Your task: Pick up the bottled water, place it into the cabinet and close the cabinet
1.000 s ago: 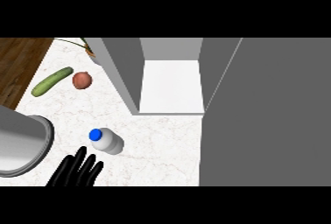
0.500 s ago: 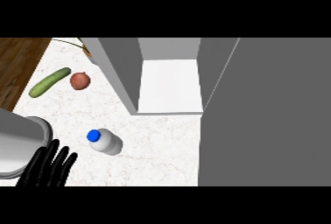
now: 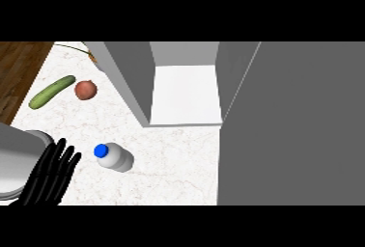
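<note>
White bottle (image 3: 115, 158) w/ blue cap (image 3: 101, 151), green cucumber (image 3: 51, 91).

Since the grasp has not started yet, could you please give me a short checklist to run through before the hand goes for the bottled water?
1. Bottled water upright on the counter, blue cap up: ok.
2. Left hand open, fingers straight, holding nothing: ok.
3. Left hand beside the bottle, not touching it: ok.
4. Cabinet open, white floor showing: ok.
5. Cucumber and onion lying away from the bottle-to-cabinet path: ok.
6. Right hand position: cannot tell, not in view.
</note>
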Controlling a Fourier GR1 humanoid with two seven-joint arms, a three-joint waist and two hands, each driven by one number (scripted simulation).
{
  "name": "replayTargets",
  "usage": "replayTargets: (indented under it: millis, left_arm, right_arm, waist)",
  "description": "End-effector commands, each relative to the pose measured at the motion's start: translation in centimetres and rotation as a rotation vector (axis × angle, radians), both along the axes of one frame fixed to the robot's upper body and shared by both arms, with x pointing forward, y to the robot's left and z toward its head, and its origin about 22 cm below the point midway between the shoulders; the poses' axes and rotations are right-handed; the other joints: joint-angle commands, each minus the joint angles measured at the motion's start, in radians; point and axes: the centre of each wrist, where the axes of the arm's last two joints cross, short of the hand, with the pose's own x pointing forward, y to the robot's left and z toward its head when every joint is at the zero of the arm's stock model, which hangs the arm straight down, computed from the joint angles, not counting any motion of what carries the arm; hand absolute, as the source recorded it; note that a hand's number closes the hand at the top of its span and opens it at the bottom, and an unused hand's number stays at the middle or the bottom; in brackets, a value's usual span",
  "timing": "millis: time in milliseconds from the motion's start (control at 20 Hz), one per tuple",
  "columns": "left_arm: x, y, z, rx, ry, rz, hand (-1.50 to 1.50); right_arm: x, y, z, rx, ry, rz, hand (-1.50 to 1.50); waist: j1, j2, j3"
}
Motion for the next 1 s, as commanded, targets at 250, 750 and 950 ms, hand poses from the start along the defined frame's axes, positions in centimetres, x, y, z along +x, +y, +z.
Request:
replayTargets:
  millis: [250,750,950]
  left_arm:
    - [4.0,3.5,-3.5,0.033,-0.014,-0.011,-1.50]
    - [6.3,3.8,-9.9,0.062,0.060,0.052,-1.50]
    - [8.2,4.0,-13.0,0.055,0.107,0.070,-1.50]
  right_arm:
    - [-2.9,1.3,3.4,0.118,-0.060,0.073,-1.50]
    - [-3.8,0.7,3.4,0.116,-0.088,0.082,-1.50]
    - [-3.7,0.5,2.6,0.125,-0.066,0.107,-1.50]
  waist:
    - [0.002,0.002,0.000]
    - [-0.001,0.001,0.000]
    - [-0.007,0.004,0.000]
